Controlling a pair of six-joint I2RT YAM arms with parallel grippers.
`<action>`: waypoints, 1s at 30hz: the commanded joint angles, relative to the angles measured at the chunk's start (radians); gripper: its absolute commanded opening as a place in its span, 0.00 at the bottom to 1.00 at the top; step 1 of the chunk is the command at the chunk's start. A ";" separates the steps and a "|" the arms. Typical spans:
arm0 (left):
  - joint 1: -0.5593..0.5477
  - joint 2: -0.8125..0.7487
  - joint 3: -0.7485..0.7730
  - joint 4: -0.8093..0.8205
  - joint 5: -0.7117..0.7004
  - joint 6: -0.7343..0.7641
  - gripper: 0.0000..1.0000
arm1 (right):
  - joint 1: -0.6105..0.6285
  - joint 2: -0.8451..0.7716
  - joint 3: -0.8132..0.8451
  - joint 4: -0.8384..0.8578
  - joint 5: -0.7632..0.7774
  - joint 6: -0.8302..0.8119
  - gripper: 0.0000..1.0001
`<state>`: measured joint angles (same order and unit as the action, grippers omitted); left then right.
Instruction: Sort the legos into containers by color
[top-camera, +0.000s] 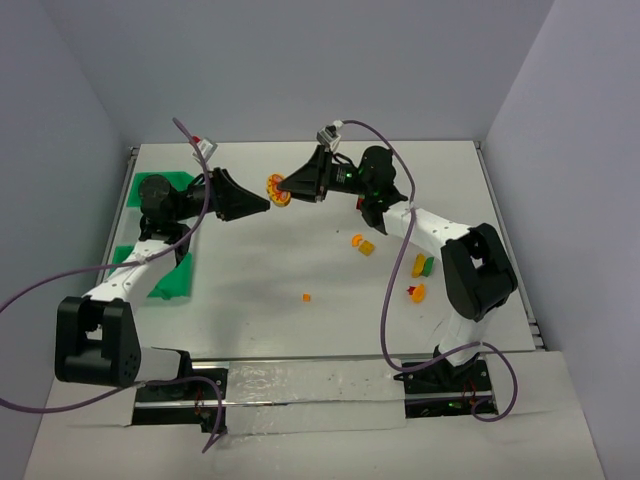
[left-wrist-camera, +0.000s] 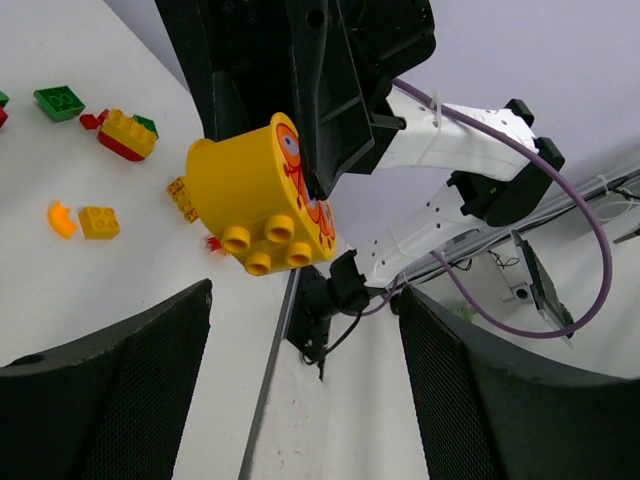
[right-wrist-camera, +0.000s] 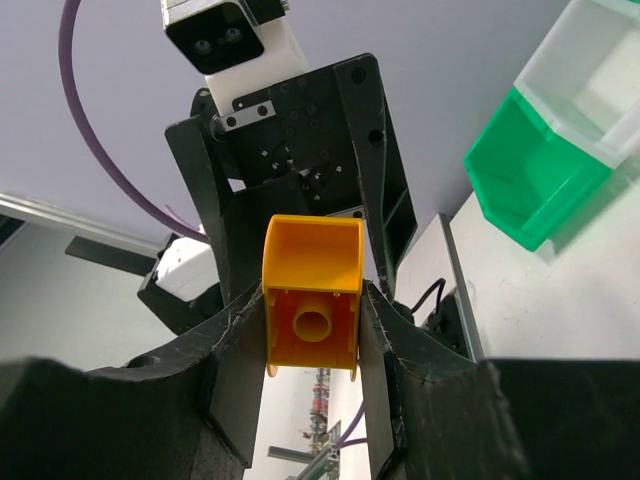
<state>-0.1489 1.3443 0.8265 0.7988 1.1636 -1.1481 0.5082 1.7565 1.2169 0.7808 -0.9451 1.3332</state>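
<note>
Presently, nearest the arm bases, a tiny orange plastic brick lies alone on the white worktop, well apart from the rest. To its right, near the right arm, a yellow-and-red brick cluster rests just this side of a green-and-yellow brick pair. Further in, a small yellow brick lies with an orange piece touching it. All of these are outside the bins.

At the left edge, a row of open plastic bins runs away from the bases. First comes a near bright green bin. Next is a whitish bin, largely hidden under the left arm in the overhead view. Last is a far bright green bin. Their contents cannot be made out.

Beyond mid-worktop, the two hands come close together. The right hand pinches a large yellow rounded plastic brick with orange print, held off the worktop. Its wrist view shows both fingers pressed against the brick's flat sides, the hollow underside facing the camera. The left hand points at this brick from the left with its jaws spread wide. In its wrist view the two dark fingers stand at either side of the frame. The brick sits ahead of them, studs showing, touching neither.
</note>
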 joint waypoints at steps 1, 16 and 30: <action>-0.024 0.014 0.026 0.077 -0.020 -0.043 0.79 | 0.015 -0.037 -0.010 0.032 -0.007 -0.039 0.00; -0.052 0.030 0.048 -0.008 -0.043 -0.010 0.59 | 0.039 -0.045 0.006 -0.059 0.006 -0.128 0.00; -0.050 -0.002 -0.005 0.036 -0.053 -0.036 0.00 | 0.048 -0.042 0.014 -0.131 0.007 -0.176 0.12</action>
<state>-0.1919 1.3886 0.8194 0.7746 1.1286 -1.2249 0.5371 1.7453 1.2167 0.7113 -0.9409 1.1818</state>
